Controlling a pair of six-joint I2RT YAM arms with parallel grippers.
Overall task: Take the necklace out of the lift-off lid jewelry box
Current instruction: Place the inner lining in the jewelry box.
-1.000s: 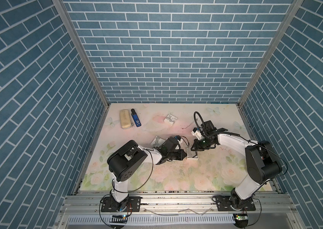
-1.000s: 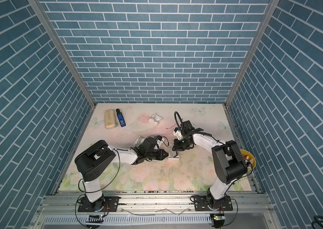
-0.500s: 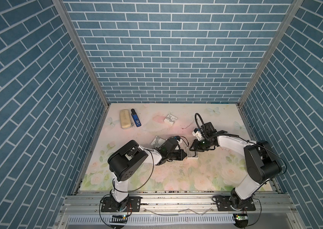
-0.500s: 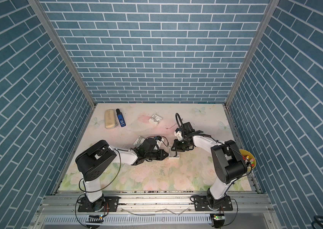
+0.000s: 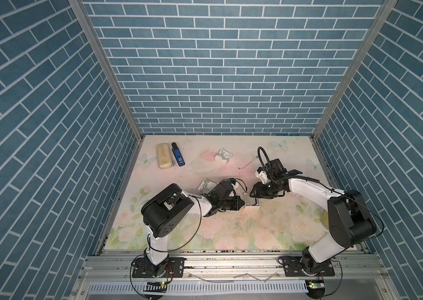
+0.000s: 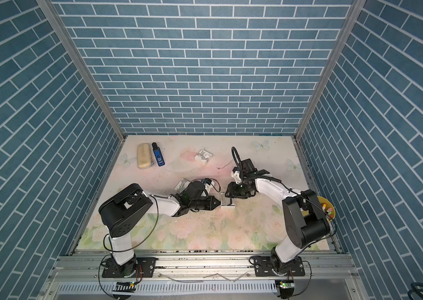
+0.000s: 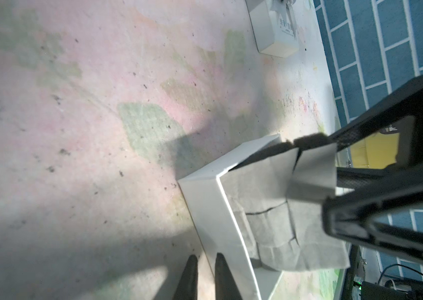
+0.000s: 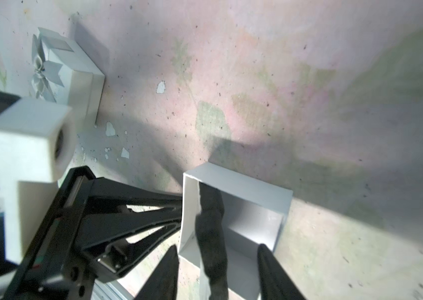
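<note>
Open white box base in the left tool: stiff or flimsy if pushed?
Likely flimsy: the box base wall pinched by the left tool looks thin and bows in the right wrist view. Probably light, slides easily: small, open. Its grey liner is creased, so likely soft.

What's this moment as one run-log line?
left gripper: shut on box wall | right gripper: open over box | box: lid off | thin chain: on table

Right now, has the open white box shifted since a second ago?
No. The open white box lies just as far from the ribbon-topped box as before.
</note>
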